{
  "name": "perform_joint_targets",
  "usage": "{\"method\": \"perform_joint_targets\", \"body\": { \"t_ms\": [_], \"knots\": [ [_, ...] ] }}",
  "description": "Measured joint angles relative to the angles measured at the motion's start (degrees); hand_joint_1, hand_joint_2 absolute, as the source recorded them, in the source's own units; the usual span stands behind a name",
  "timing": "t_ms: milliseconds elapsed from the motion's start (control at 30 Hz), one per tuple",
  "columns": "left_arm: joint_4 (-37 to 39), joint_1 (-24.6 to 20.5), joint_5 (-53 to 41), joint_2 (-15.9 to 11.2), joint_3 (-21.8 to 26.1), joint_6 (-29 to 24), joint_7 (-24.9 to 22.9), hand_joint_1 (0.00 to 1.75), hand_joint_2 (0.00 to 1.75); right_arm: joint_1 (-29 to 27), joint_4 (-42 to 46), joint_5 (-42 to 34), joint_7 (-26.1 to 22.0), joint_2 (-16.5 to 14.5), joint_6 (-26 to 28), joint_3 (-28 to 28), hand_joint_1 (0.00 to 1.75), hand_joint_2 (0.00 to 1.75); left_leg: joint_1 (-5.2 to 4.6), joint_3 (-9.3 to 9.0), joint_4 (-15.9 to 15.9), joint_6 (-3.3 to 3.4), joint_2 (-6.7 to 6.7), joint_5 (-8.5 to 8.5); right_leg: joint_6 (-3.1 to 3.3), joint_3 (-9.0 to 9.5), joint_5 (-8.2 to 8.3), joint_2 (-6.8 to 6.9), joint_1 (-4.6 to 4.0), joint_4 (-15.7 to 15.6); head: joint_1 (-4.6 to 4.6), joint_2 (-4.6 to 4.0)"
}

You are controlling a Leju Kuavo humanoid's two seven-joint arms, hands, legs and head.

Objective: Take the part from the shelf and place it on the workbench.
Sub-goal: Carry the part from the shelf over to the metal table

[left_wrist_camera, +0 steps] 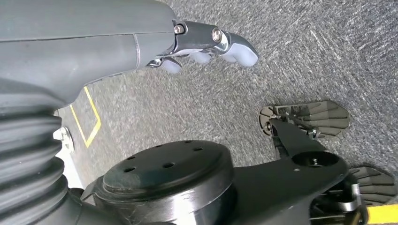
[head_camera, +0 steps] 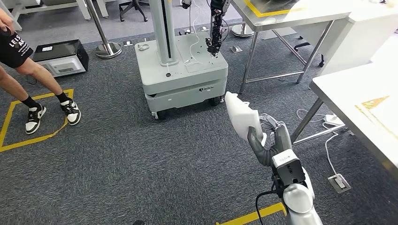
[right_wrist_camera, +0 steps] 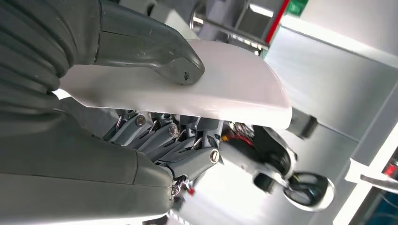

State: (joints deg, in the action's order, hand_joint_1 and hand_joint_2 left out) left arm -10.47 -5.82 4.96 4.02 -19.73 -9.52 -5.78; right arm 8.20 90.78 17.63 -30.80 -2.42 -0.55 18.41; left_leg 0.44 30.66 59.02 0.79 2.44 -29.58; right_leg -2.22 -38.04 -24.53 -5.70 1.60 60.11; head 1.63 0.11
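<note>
While the right hand [head_camera: 273,140] grips one white part [head_camera: 241,117], its fingers [right_wrist_camera: 180,145] curl underneath

White part in the right hand

The curved, smooth part [head_camera: 241,116] stands tilted upright, gripped by the right hand [head_camera: 271,140], left of the workbench [head_camera: 347,101].

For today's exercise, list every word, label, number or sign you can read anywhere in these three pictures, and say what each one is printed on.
"LEIS" over "A...", cut off by the turn of the cloth: white letters on the person's black shorts.
Small dark print on the white wrist label behind the right hand, which holds the white part: too small to read.
Green sign in the right wrist view: blurred, unreadable.
Left wrist view: no text.
</note>
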Motion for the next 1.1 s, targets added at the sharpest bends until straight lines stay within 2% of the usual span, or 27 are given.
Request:
{"method": "perform_joint_targets", "body": {
  "t_ms": [67, 100, 133, 167, 200, 233, 300, 333, 367, 433, 467, 500, 533, 600, 633, 667, 700, 733, 767, 833, 867, 900, 933, 967, 1000, 1033, 1100],
  "knots": [
    [0.0, 0.0, 0.0, 0.0, 0.0, -0.1, 0.0, 0.0, 1.75, 1.2, 1.8, 0.7, 0.1, 0.3, -0.4, -0.7, 1.75, 1.75, -0.21, 0.23, -0.3, 0.72, -1.69, 0.4, -0.05, -2.56, -3.37, 3.7, -0.37, 5.6, -0.24, 0.0],
    [0.0, 0.1, 0.1, 0.1, 0.0, -0.1, 0.1, 0.0, 1.75, 1.8, 2.6, 0.9, 0.0, 0.4, -0.5, -1.0, 1.75, 1.75, -0.39, 0.37, -0.2, 0.89, -2.57, 0.43, -0.11, -4.32, -5.41, 4.66, -0.49, 9.7, -0.34, 0.0],
    [0.0, 0.2, 0.1, 0.1, 0.0, -0.2, 0.2, 0.0, 1.75, 2.2, 3.3, 1.0, -0.2, 0.6, -0.7, -1.3, 1.75, 1.75, -0.55, 0.5, -0.2, 0.96, -3.48, 0.42, -0.15, -5.77, -6.85, 4.98, -0.56, 13.2, -0.35, 0.0],
    [0.0, 0.3, 0.2, 0.2, 0.0, -0.2, 0.3, 0.0, 1.75, 2.5, 3.9, 1.0, -0.3, 0.7, -0.9, -1.5, 1.75, 1.75, -0.67, 0.6, -0.1, 1.02, -4.37, 0.4, -0.12, -6.39, -7.37, 5.1, -0.62, 15.2, -0.35, 0.0],
    [0.0, 0.4, 0.4, 0.3, 0.0, -0.3, 0.3, 0.0, 1.75, 2.7, 4.3, 1.0, -0.5, 0.9, -1.0, -1.8, 1.75, 1.75, -0.76, 0.64, -0.1, 1.08, -5.22, 0.37, -0.03, -5.81, -6.85, 5.27, -0.7, 14.8, -0.35, 0.0],
    [0.0, 0.4, 0.5, 0.3, 0.0, -0.3, 0.4, 0.0, 1.75, 3.0, 4.7, 1.0, -0.6, 1.1, -1.1, -2.0, 1.75, 1.75, -0.84, 0.63, 0.0, 1.1, -6.0, 0.32, 0.13, -4.07, -5.52, 5.64, -0.81, 12.2, -0.36, 0.0],
    [0.0, 0.3, 0.6, 0.5, 0.0, -0.4, 0.4, 0.0, 1.75, 4.2, 5.5, 1.0, -0.8, 1.3, -1.2, -2.6, 1.75, 1.75, -1.11, 0.56, 0.1, 0.98, -7.39, 0.1, 0.8, 0.86, -2.74, 7.94, -1.27, 4.0, -0.33, 0.0],
    [0.0, 0.3, 0.6, 0.6, 0.0, -0.4, 0.4, 0.0, 1.75, 4.9, 5.8, 1.0, -0.9, 1.3, -1.2, -2.8, 1.75, 1.75, -1.24, 0.51, 0.2, 0.8, -7.95, -0.03, 1.21, 2.47, -2.0, 8.89, -1.5, 1.1, -0.3, 0.0],
    [-0.1, 0.3, 0.5, 0.7, 0.0, -0.4, 0.4, 0.0, 1.75, 5.6, 6.3, 0.9, -0.9, 1.3, -1.2, -3.1, 1.75, 1.75, -1.34, 0.44, 0.2, 0.58, -8.48, -0.13, 1.6, 3.3, -1.73, 9.48, -1.72, -0.6, -0.25, 0.0],
    [-0.1, 0.2, 0.4, 0.8, 0.0, -0.4, 0.4, 0.0, 1.75, 6.5, 7.2, 0.9, -0.8, 1.3, -1.3, -3.6, 1.75, 1.75, -1.4, 0.21, 0.1, 0.07, -9.52, -0.21, 2.23, 3.22, -1.57, 8.56, -1.85, -1.1, -0.18, 0.0],
    [-0.1, 0.2, 0.3, 0.8, 0.0, -0.4, 0.3, 0.0, 1.75, 6.8, 7.7, 1.0, -0.6, 1.3, -1.4, -3.9, 1.75, 1.75, -1.39, 0.17, 0.1, -0.25, -9.51, -0.33, 2.51, 3.24, -1.36, 7.99, -1.7, -1.4, -0.18, 0.0],
    [-0.1, 0.1, 0.3, 0.9, 0.0, -0.5, 0.3, 0.0, 1.75, 7.1, 8.2, 1.0, -0.5, 1.3, -1.5, -4.1, 1.75, 1.75, -1.35, 0.32, 0.5, -0.65, -8.48, -0.77, 2.76, 3.3, -1.15, 7.42, -1.47, -1.7, -0.16, 0.0],
    [-0.1, 0.1, 0.2, 0.9, 0.0, -0.5, 0.3, 0.0, 1.75, 7.4, 8.7, 1.0, -0.3, 1.3, -1.5, -4.3, 1.75, 1.75, -1.27, 0.95, 2.0, -1.05, -6.85, -1.77, 3.0, 3.38, -0.92, 6.88, -1.19, -1.9, -0.12, 0.0],
    [-0.1, 0.1, 0.1, 0.9, 0.0, -0.5, 0.2, 0.0, 1.75, 7.8, 9.3, 1.0, -0.1, 1.3, -1.7, -4.5, 1.75, 1.75, -0.82, 3.73, 8.2, -1.69, -3.39, -5.01, 3.24, 3.41, -0.72, 5.7, -0.94, -2.1, 0.01, 0.0],
    [-0.1, 0.2, 0.1, 0.9, 0.0, -0.5, 0.1, 0.0, 1.75, 7.8, 9.5, 1.0, -0.1, 1.3, -1.7, -4.6, 1.75, 1.75, -0.62, 5.44, 11.8, -1.86, -2.76, -6.45, 3.3, 3.36, -0.67, 5.01, -0.91, -2.1, 0.05, 0.0],
    [-0.1, 0.3, 0.0, 0.9, 0.0, -0.5, 0.0, 0.0, 1.75, 7.7, 9.7, 1.0, -0.1, 1.3, -1.7, -4.8, 1.75, 1.75, -0.43, 6.68, 14.3, -1.97, -2.57, -7.02, 3.29, 3.35, -0.66, 4.23, -0.87, -2.0, 0.08, 0.0],
    [-0.1, 0.5, -0.1, 0.9, 0.0, -0.5, 0.0, 0.0, 1.75, 7.6, 10.1, 1.0, -0.2, 1.3, -1.6, -5.1, 1.75, 1.75, -0.27, 7.03, 14.8, -2.05, -2.52, -6.39, 3.24, 3.34, -0.64, 3.4, -0.8, -2.0, 0.07, 0.0],
    [0.0, 0.6, -0.2, 0.9, 0.0, -0.5, -0.1, 0.0, 1.75, 7.5, 10.5, 1.0, -0.3, 1.3, -1.4, -5.5, 1.75, 1.75, -0.1, 6.38, 13.1, -2.1, -2.32, -4.75, 3.13, 3.35, -0.62, 2.58, -0.68, -1.9, 0.07, 0.0],
    [0.0, 0.6, -0.4, 0.9, 0.0, -0.5, 0.0, 0.0, 1.75, 7.5, 10.9, 1.0, -0.5, 1.4, -1.2, -5.8, 1.75, 1.75, 0.14, 4.9, 9.6, -2.2, -1.57, -2.49, 2.92, 3.34, -0.62, 1.77, -0.53, -1.8, 0.07, 0.0],
    [0.0, 0.7, -0.6, 0.9, 0.0, -0.5, 0.0, 0.0, 1.75, 7.5, 11.6, 1.0, -0.7, 1.5, -0.8, -6.5, 1.75, 1.75, 0.57, 2.04, 2.9, -2.31, 1.43, 0.16, 2.2, 3.03, -0.6, 0.33, -0.33, -1.4, 0.06, 0.0],
    [0.0, 0.7, -0.8, 0.9, 0.0, -0.5, 0.0, 0.0, 1.75, 7.5, 12.0, 0.9, -0.8, 1.6, -0.8, -6.8, 1.75, 1.75, 0.61, 1.24, 1.1, -2.24, 2.57, 0.48, 1.71, 2.72, -0.47, -0.35, -0.25, -1.3, 0.05, 0.0],
    [0.0, 0.6, -0.9, 1.0, 0.0, -0.5, 0.0, 0.0, 1.75, 7.3, 12.4, 0.9, -0.8, 1.7, -0.7, -7.1, 1.75, 1.75, 0.51, 1.0, 0.6, -2.0, 3.02, 0.24, 1.17, 2.42, -0.23, -1.07, -0.15, -1.4, 0.05, 0.0],
    [0.0, 0.6, -1.0, 1.0, 0.0, -0.5, 0.0, 0.0, 1.75, 7.0, 12.7, 0.9, -0.9, 1.8, -0.7, -7.4, 1.75, 1.75, 0.39, 0.91, 0.4, -1.6, 2.5, 0.35, 0.62, 2.15, 0.1, -1.83, -0.02, -1.6, 0.05, 0.0],
    [-0.1, 0.6, -1.1, 1.0, 0.0, -0.5, 0.0, 0.0, 1.75, 6.6, 13.1, 0.9, -0.9, 1.9, -0.7, -7.8, 1.75, 1.75, 0.37, 0.84, 0.3, -1.13, 1.73, 0.58, 0.2, 1.94, 0.29, -1.93, 0.11, -1.7, 0.04, 0.0],
    [-0.1, 0.5, -1.2, 1.0, 0.0, -0.5, 0.1, 0.0, 1.75, 6.3, 13.5, 0.9, -0.9, 2.1, -0.7, -8.1, 1.75, 1.75, 0.39, 0.82, 0.1, -0.61, 0.99, 0.83, -0.08, 1.61, 0.02, -0.95, 0.06, -1.3, -0.03, 0.0],
    [-0.1, 0.5, -1.2, 1.0, 0.0, -0.5, 0.2, 0.0, 1.75, 6.2, 13.9, 0.9, -0.8, 2.1, -0.7, -8.4, 1.75, 1.75, 0.41, 0.81, -0.2, -0.18, 0.16, 1.06, -0.25, 0.82, -0.96, 0.7, -0.09, 0.2, -0.18, 0.0],
    [-0.1, 0.6, -1.0, 1.0, 0.0, -0.6, 0.3, 0.0, 1.75, 6.1, 14.4, 1.0, -0.5, 2.2, -0.7, -8.6, 1.75, 1.75, 0.18, 0.95, -0.4, 0.37, -1.58, 1.2, -0.35, -2.29, -4.65, 4.27, -0.44, 6.9, -0.44, 0.0]
  ]
}}
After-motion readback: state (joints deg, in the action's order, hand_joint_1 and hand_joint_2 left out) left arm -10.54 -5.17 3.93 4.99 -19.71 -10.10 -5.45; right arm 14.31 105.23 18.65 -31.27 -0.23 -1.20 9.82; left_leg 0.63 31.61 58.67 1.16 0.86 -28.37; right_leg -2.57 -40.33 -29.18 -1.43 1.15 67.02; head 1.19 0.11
